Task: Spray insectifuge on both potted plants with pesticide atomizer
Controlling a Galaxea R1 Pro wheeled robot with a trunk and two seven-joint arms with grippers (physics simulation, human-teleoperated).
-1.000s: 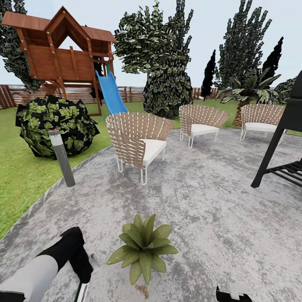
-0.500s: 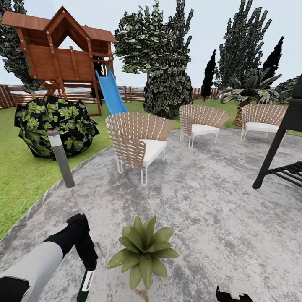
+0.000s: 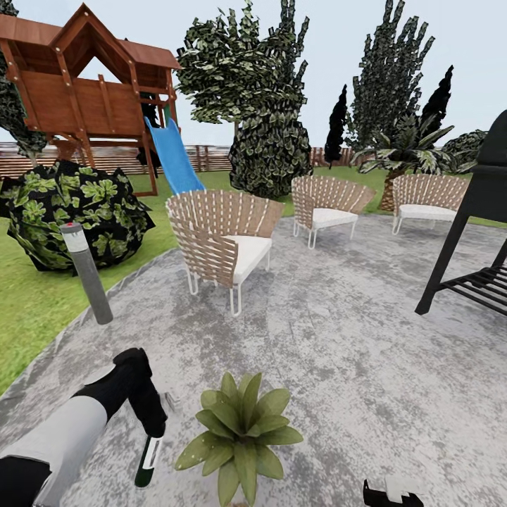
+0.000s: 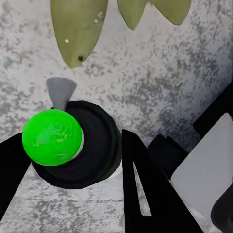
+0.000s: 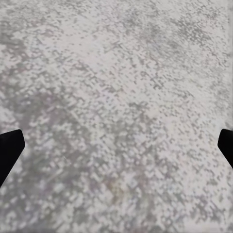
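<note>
On the paved patio [image 3: 366, 366], the left gripper [image 4: 68, 160] clamps the dark, green-capped atomizer [image 4: 73, 145] beside a speckled potted plant [image 3: 239, 431].

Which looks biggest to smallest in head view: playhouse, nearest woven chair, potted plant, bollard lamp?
1. Playhouse.
2. Nearest woven chair and potted plant: similar extent, and the plant sits much closer to the camera, so unranked.
3. Bollard lamp, clearly smallest.

Dark green atomizer bottle [image 3: 147, 462] with white label and bright green round cap [image 4: 52, 137]: held off the mottled grey paved patio [image 3: 338, 352], hanging downward. Low rosette potted plant [image 3: 241, 429] with pointed pale-speckled green leaves: upright on the patio, just beside the bottle.
</note>
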